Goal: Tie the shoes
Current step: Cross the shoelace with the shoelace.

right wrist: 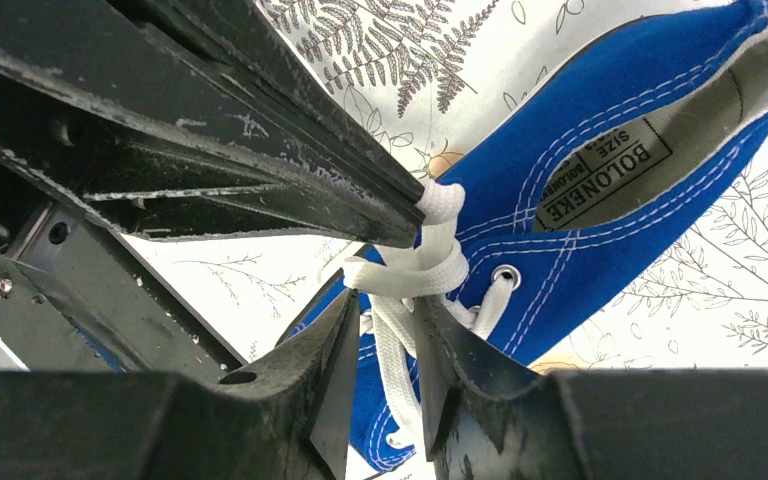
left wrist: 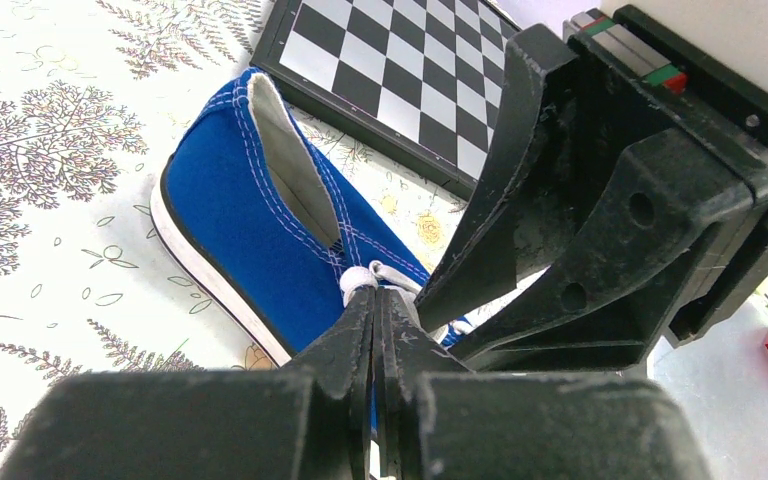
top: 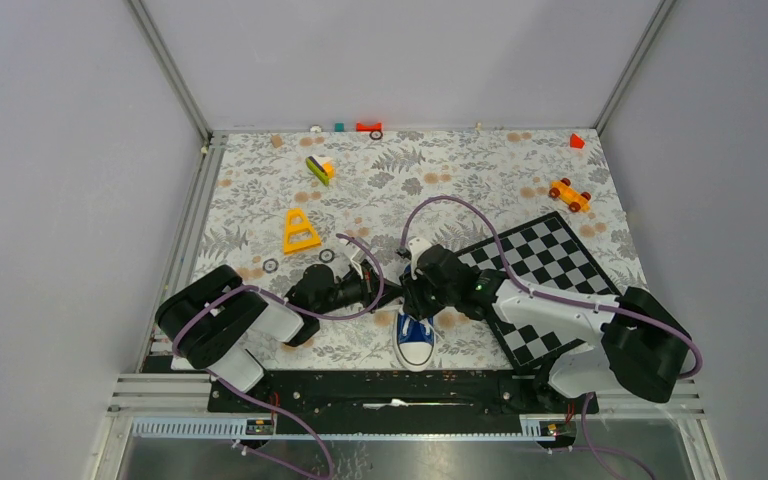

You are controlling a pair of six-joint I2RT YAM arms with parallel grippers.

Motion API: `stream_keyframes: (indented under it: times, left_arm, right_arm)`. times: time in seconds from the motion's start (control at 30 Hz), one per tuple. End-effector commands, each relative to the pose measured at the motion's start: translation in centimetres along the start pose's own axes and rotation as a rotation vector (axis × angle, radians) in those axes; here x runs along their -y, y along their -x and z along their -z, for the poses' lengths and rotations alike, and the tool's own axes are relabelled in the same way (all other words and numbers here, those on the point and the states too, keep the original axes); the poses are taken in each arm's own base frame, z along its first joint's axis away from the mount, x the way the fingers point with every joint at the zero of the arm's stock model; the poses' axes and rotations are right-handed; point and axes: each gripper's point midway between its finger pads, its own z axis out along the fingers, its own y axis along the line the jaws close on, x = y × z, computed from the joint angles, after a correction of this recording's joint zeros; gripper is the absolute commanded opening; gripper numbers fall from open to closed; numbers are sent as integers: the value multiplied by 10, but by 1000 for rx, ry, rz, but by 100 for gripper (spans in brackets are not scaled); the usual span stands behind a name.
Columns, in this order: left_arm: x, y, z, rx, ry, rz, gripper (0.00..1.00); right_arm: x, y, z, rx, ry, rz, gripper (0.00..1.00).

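The blue sneaker (top: pixel 415 338) lies near the front edge, its white toe cap pointing towards the arm bases. It also shows in the left wrist view (left wrist: pixel 230 220) and in the right wrist view (right wrist: pixel 600 250). My left gripper (left wrist: pixel 375 292) is shut on a loop of white lace (left wrist: pixel 365 277) at the top eyelets. It reaches in from the left in the top view (top: pixel 380 285). My right gripper (right wrist: pixel 385 305) is slightly open, with a strand of lace (right wrist: pixel 400 340) running between its fingers. It hovers over the shoe's tongue (top: pixel 415 292), close against the left gripper.
A black-and-white chessboard (top: pixel 540 265) lies just right of the shoe, under the right arm. A yellow triangle (top: pixel 300 232), a green-yellow toy (top: pixel 319 168), an orange car (top: pixel 569 195) and red blocks (top: pixel 368 127) lie farther back on the floral mat.
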Motion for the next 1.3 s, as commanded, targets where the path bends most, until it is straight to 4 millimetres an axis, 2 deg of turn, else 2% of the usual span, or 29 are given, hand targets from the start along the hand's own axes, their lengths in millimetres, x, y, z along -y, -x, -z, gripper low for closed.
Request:
stream_keyframes:
  times: [0.0, 0.23, 0.5, 0.77, 1.0, 1.27]
  left_arm:
    - [9, 15, -1, 52, -45, -31, 0]
    - [9, 17, -3, 54, -46, -28, 0]
    - [10, 16, -1, 51, -44, -30, 0]
    - [10, 17, -2, 51, -48, -31, 0]
    - [9, 17, -1, 52, -47, -32, 0]
    - [10, 16, -2, 51, -51, -26, 0]
  right_arm:
    - [-2, 0, 9, -3, -1, 13, 33]
    - [-17, 0, 7, -51, 64, 7, 31]
    - [-20, 11, 6, -24, 68, 3, 32]
    - [-12, 11, -6, -29, 19, 2, 32]
    - [2, 7, -3, -37, -53, 7, 36]
    - [11, 9, -8, -27, -134, 46, 35]
